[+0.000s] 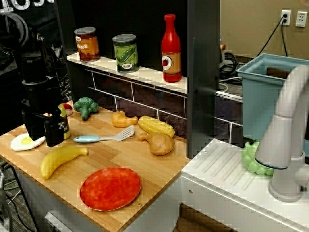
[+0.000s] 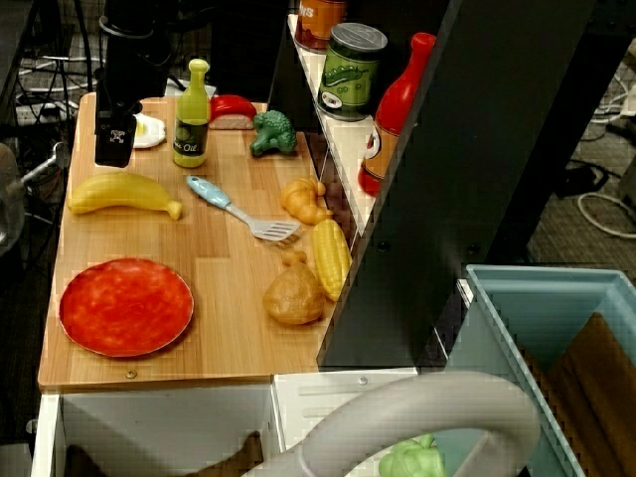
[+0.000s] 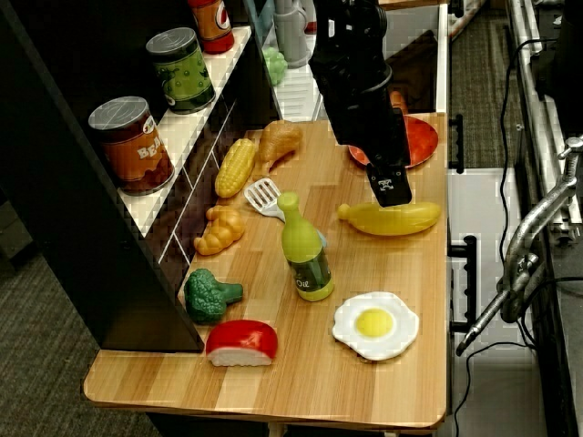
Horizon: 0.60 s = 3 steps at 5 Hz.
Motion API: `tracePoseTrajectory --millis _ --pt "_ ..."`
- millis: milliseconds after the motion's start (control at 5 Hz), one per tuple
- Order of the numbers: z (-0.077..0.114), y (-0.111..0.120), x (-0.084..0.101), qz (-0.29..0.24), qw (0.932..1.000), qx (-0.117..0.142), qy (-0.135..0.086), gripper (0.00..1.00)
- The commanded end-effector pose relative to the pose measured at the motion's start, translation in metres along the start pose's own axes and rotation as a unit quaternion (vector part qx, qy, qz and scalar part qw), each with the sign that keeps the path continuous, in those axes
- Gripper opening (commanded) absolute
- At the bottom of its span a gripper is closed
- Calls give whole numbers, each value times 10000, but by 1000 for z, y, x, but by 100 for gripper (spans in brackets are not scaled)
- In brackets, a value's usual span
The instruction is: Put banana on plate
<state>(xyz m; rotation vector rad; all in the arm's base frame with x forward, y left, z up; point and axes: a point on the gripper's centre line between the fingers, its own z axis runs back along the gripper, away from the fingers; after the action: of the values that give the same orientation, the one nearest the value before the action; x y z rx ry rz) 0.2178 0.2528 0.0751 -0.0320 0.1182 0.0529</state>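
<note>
The banana (image 1: 62,159), a smooth, curved piece of plain yellow plastic, is seen lying flat on the wooden table (image 2: 238,338), just beside the plate (image 1: 110,188) and not touching it. The plate is flat, round and red-orange, with a mottled face and a thin rim. The end effector (image 2: 114,139) is positioned on the far side of the banana from the plate, empty; its jaws are wide open. A slip is judged likely if the glossy curved body is gripped off-centre. The olive oil bottle (image 2: 191,114), standing upright farther from the plate, could be toppled by a careless descent.
</note>
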Motion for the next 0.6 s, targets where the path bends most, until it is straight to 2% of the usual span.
tracePoseTrajectory --millis 0,200,400 --pt "0 0 0 0 10000 0 0 100" --pt "12 -1 1 38 9998 -161 -86 100" --pt "5 1 3 123 9998 -143 -83 100"
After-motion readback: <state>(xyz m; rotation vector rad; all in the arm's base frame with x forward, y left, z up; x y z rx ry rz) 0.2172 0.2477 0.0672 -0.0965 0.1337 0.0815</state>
